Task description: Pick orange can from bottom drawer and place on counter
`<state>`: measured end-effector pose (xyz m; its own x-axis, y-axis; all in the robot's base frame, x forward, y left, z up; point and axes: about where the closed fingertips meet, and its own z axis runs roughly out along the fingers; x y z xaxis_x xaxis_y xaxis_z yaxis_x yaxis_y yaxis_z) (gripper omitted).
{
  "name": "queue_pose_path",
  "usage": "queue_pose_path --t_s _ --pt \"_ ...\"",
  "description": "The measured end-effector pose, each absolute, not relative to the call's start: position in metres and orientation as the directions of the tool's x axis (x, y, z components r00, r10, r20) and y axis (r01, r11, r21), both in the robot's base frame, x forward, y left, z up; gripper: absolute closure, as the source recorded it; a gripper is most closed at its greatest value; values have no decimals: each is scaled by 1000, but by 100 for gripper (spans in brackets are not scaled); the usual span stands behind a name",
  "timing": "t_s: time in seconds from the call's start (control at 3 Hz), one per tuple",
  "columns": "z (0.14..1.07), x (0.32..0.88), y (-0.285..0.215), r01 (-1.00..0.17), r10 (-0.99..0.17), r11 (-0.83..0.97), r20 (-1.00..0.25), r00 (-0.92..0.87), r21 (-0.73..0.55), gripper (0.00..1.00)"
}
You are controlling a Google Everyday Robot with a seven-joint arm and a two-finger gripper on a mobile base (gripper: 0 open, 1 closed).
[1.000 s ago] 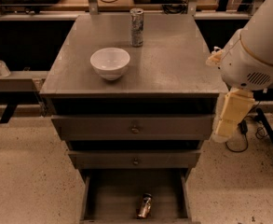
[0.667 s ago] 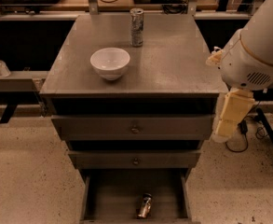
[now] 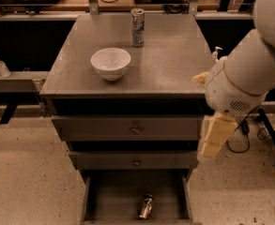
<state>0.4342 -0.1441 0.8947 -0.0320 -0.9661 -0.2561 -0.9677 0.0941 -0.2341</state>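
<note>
The orange can (image 3: 146,206) lies on its side on the dark floor of the open bottom drawer (image 3: 111,198), near the drawer's front middle. My gripper (image 3: 215,137) hangs pale and cream-coloured from the big white arm (image 3: 242,76), beside the cabinet's right edge at the height of the upper drawers. It is well above the can and to its right, and nothing shows in it. The counter (image 3: 174,64) spreads flat and grey above the drawers.
A white bowl (image 3: 110,63) sits on the counter's left half and a tall silver patterned can (image 3: 137,27) stands near its back edge. Two upper drawers with round knobs (image 3: 136,130) are pushed in. Cables and a stand leg (image 3: 271,139) lie on the floor at right.
The arm and gripper have dropped lower and shifted a little left, closer to the cabinet's right side. The can, bowl and drawers have not moved.
</note>
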Motion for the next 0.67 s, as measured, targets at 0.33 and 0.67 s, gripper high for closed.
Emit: queue_pose_path --t_s 0.33,0.67 --pt "843 418 -109 -974 -948 54 -317 19 -221 0" --pt "785 398 -68 -982 -926 17 -373 54 -186 0"
